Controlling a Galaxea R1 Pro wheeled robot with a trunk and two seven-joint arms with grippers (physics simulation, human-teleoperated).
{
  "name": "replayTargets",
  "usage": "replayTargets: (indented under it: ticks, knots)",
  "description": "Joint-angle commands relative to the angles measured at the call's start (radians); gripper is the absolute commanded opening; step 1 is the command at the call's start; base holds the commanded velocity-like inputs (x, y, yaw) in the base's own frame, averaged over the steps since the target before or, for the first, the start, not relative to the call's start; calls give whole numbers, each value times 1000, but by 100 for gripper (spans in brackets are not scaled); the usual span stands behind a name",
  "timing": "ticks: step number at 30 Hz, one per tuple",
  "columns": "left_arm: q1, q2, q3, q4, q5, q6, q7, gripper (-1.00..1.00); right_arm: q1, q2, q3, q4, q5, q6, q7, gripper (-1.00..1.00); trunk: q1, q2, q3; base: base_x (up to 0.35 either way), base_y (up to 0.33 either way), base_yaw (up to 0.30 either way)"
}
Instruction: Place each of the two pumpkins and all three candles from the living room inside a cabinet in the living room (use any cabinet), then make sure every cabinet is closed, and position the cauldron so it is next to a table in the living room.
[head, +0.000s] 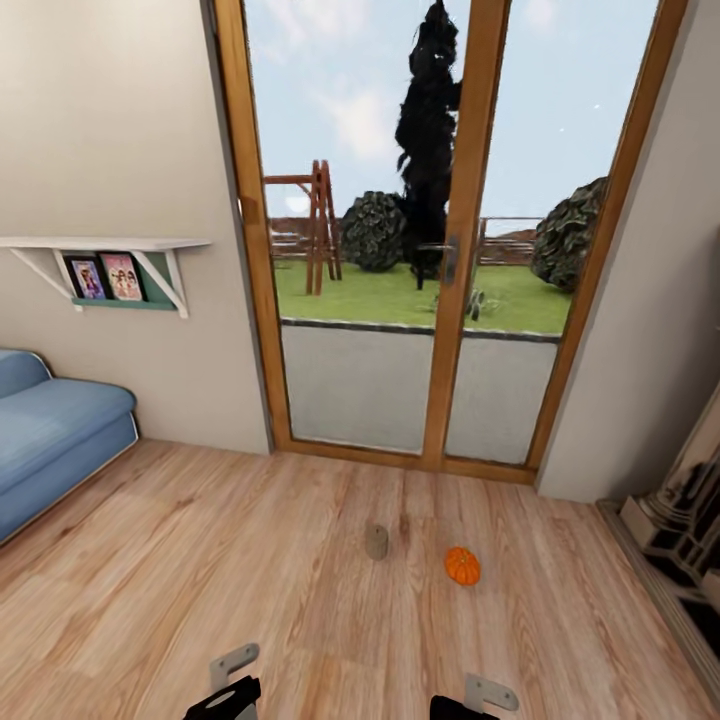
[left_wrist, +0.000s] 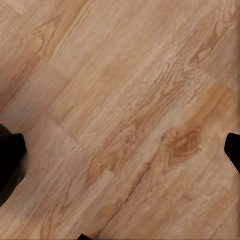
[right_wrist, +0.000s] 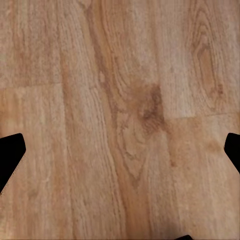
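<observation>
A small orange ribbed pumpkin lies on the wooden floor, right of centre in the head view. A short grey-beige candle stands upright just to its left, apart from it. Both lie ahead of my arms, whose ends show at the lower edge of that view, the left and the right. My left gripper hangs open over bare floorboards, its fingertips far apart. My right gripper is also open over bare boards. The cabinet, cauldron and table are out of view.
Tall wood-framed glass doors stand straight ahead, with a garden behind. A blue sofa sits at the left under a white wall shelf with pictures. Pale and dark furniture stands at the right wall.
</observation>
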Motion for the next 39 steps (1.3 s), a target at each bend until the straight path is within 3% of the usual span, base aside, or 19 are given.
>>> replayTargets:
  ticks: [1,39]
  knots:
    - [-1,0,-8,0,11,-4,3,100,-1,-1,8,-1,-9,1,-8,100,0,-1,-1,214,0,0]
    - [-1,0,-8,0,11,-4,3,100,0,1,8,-1,-9,1,-8,100,0,-1,-1,200,21,0]
